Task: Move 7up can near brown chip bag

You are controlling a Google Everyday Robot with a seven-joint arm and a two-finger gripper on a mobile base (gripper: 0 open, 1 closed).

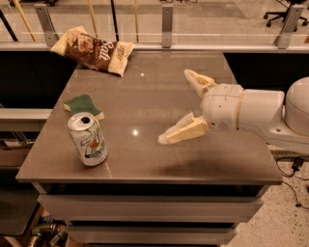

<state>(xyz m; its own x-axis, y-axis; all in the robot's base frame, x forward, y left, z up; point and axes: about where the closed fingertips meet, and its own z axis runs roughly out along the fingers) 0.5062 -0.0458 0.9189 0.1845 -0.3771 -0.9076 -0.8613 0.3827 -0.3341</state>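
The 7up can [88, 139] stands upright near the front left corner of the grey table [154, 159], silver-white with green lettering and an open top. The brown chip bag [94, 49] lies at the table's far left corner, with white "Salt" lettering. My gripper [175, 107] hovers over the middle right of the table, well to the right of the can. Its two cream fingers [183, 131] are spread wide and hold nothing. The white arm [256, 113] comes in from the right.
A green sponge [84, 105] lies just behind the can. A glass railing with metal posts [167, 25] runs behind the table. An office chair [282, 10] stands far back right. Drawers sit below the tabletop.
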